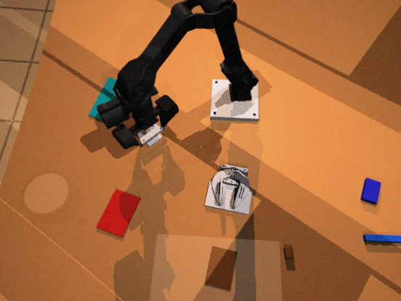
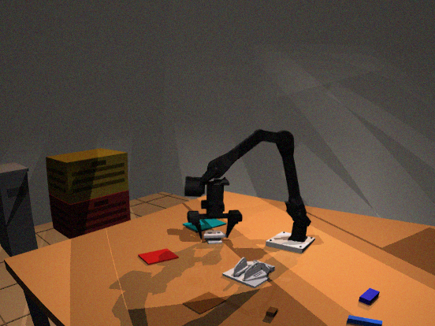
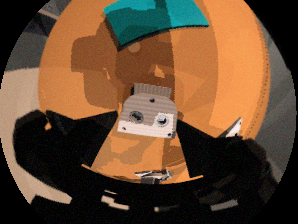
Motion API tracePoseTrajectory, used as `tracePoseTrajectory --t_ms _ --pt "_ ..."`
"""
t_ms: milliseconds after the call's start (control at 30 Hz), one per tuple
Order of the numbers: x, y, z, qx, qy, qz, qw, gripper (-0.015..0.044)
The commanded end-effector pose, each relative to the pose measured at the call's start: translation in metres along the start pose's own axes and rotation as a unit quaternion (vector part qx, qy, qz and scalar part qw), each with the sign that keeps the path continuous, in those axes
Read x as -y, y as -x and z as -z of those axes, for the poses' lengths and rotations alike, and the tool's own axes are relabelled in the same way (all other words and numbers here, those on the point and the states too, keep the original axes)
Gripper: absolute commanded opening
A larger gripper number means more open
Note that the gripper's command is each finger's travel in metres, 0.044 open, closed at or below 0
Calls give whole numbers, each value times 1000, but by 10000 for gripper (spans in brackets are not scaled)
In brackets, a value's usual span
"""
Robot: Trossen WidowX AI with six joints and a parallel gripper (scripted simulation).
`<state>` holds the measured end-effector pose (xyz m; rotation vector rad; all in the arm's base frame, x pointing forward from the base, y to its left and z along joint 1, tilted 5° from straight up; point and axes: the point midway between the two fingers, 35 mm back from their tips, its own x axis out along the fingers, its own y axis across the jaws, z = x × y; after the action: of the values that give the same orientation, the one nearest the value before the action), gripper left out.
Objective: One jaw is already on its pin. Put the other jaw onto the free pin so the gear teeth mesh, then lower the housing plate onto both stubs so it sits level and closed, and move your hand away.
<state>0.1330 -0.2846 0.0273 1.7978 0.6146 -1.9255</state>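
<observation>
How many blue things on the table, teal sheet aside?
2: a block at the top view's right and a bar below it, cut off by the edge. Others may be hidden.

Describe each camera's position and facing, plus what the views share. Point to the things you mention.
Top: above the table, facing down; arm, gripper (image 1: 150,121) (image 2: 214,236) (image 3: 147,117).
Exterior: beyond the table's edge, facing across it; whole arm.
Wrist: on the arm, facing past both fingers toward the small white plate (image 1: 150,134) (image 2: 214,235) (image 3: 148,116).
Top and exterior share the red block (image 1: 118,213) (image 2: 158,256).
</observation>
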Motion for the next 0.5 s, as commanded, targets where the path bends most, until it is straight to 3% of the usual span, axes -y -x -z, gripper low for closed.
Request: tracePoseTrajectory --t_ms 0,467 --pt "1 -2 0 2 2 2 1000 440" --pt "1 -2 0 2 2 2 1000 440"
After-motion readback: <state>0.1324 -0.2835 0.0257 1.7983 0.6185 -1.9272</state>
